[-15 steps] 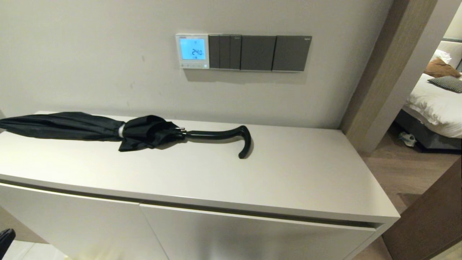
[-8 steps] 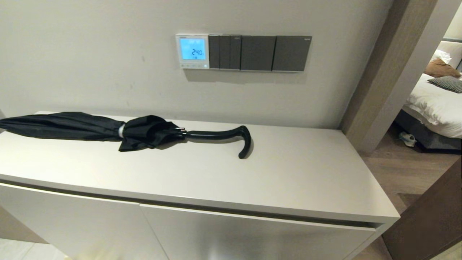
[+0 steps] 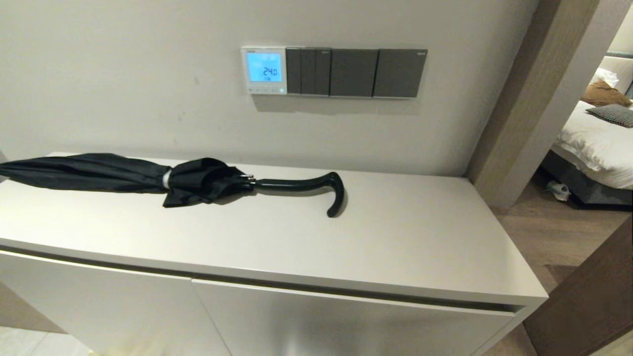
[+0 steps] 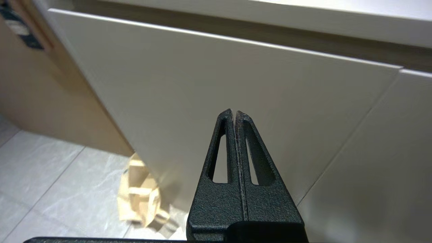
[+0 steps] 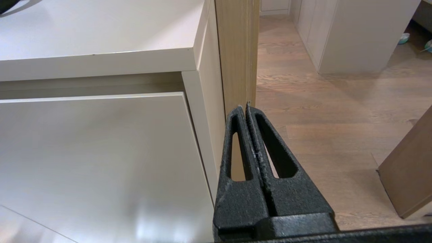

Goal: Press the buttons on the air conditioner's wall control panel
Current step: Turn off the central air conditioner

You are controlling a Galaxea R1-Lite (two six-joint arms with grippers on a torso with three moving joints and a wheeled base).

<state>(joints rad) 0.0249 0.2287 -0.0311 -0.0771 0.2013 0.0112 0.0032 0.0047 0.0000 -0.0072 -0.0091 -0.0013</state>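
The air conditioner's wall control panel (image 3: 263, 69) is a small white-framed square on the wall above the cabinet; its screen glows light blue and reads 24.0. The buttons (image 3: 266, 90) are a row of tiny pale keys under the screen. Neither gripper shows in the head view. My left gripper (image 4: 235, 112) is shut and empty, low in front of the cabinet's left door. My right gripper (image 5: 244, 106) is shut and empty, low by the cabinet's right front corner. The panel is out of view in both wrist views.
Dark grey switch plates (image 3: 356, 72) sit right of the panel. A black folded umbrella (image 3: 163, 179) lies on the white cabinet top (image 3: 395, 247). A wooden door frame (image 3: 524, 99) and a bedroom lie to the right. A crumpled paper bag (image 4: 141, 199) lies on the floor.
A dark part at the bottom left corner of the head view one second ago has dropped out of sight. The panel and the umbrella have not moved.
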